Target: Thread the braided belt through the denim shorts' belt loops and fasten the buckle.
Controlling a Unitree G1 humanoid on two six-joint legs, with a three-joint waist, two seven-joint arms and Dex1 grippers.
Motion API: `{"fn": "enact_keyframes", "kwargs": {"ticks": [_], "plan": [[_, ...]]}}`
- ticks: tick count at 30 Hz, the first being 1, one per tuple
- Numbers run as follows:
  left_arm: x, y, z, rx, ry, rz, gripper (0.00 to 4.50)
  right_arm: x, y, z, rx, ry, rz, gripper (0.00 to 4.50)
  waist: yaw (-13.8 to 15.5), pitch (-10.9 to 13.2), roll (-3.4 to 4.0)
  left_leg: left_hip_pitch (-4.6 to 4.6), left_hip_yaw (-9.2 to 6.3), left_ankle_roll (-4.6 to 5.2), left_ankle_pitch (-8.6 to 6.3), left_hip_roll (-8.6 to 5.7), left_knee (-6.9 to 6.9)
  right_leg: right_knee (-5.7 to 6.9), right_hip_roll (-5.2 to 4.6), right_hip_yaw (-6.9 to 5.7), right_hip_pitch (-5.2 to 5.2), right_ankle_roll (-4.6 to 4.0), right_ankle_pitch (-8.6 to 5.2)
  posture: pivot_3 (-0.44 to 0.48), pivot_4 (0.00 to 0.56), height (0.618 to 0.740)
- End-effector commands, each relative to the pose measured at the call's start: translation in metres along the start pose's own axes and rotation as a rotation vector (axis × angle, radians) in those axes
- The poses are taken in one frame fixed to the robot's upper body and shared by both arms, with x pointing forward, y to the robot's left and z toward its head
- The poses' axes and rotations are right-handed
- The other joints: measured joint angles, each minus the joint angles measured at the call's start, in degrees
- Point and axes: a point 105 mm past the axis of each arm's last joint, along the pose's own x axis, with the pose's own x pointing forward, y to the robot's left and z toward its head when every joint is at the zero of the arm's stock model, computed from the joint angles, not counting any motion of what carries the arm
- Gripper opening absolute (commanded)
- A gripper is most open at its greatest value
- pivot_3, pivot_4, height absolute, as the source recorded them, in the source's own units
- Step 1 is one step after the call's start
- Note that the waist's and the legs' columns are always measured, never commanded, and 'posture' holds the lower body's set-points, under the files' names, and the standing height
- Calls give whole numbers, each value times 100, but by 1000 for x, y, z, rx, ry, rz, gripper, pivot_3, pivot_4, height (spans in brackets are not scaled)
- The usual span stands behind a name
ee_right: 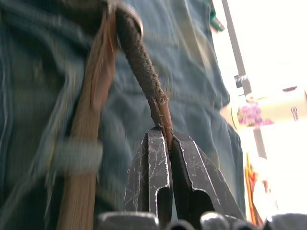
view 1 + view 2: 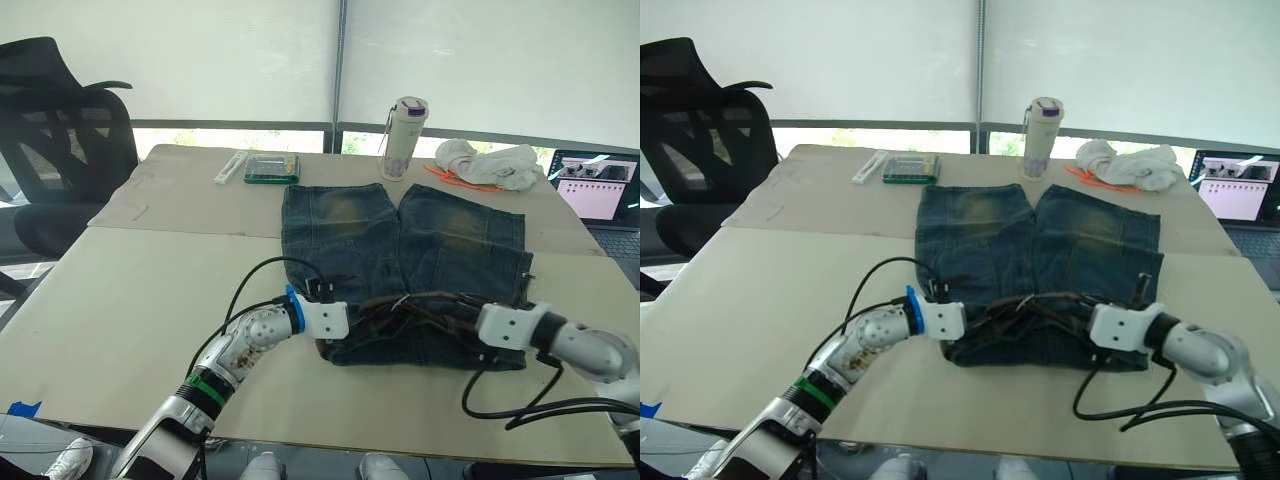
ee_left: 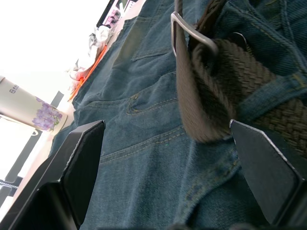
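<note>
Nearest, at the waistband of the denim shorts (image 2: 400,250), both claws work. On the left, the left gripper (image 3: 168,167) is spread wide, released, its fingers (image 3: 81,158) straddling the fabric; the buckle (image 3: 192,33) and a fold of the braided belt (image 3: 235,72) lie just ahead of it. To the right, the right gripper (image 1: 168,143) is clenched on the belt's tip.
</note>
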Motion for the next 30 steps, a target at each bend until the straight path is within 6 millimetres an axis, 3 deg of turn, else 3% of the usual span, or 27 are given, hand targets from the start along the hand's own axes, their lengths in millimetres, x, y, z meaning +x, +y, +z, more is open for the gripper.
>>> {"fn": "enact_keyframes", "kwargs": {"ticks": [1,7,16,20,24,29,30], "plan": [[-9,-8,-11,-11,33,-39,4452,-26,-24,-21,-13,79,-96,0,-3,0,0,0,1,0,0,0,-1,0,0,0,0,-1,-1,0,150,737],[-18,-10,-17,-26,40,-47,4452,-56,-26,-45,3,162,-116,0,-42,0,0,3,3,0,0,1,-3,0,0,2,1,-2,-2,0,150,737],[-43,-7,-41,-25,115,-59,4452,-91,-3,-58,-35,222,-6,0,-160,-10,17,18,8,0,0,2,-8,1,1,10,10,-4,-3,0,150,737],[-48,-5,-43,-34,119,-46,4500,-87,-3,-51,-24,189,-4,1275,-219,-13,21,40,11,0,-1,7,-14,2,5,14,28,-7,-7,0,150,737],[-55,5,-37,-88,84,1,4500,-85,-18,-44,89,155,-102,2728,-273,-15,25,40,13,0,-1,12,-18,3,8,15,27,-10,-8,0,150,737],[-77,27,-21,-402,16,115,4500,-96,-5,-44,578,123,-91,4457,-232,-13,23,27,9,0,-1,16,-21,3,8,8,22,-11,-10,0,150,737],[-82,26,-19,-474,19,108,4500,-98,-1,-45,654,112,-90,4457,-226,-12,22,22,7,0,-1,17,-20,1,7,6,19,-11,-10,0,150,737]]}}
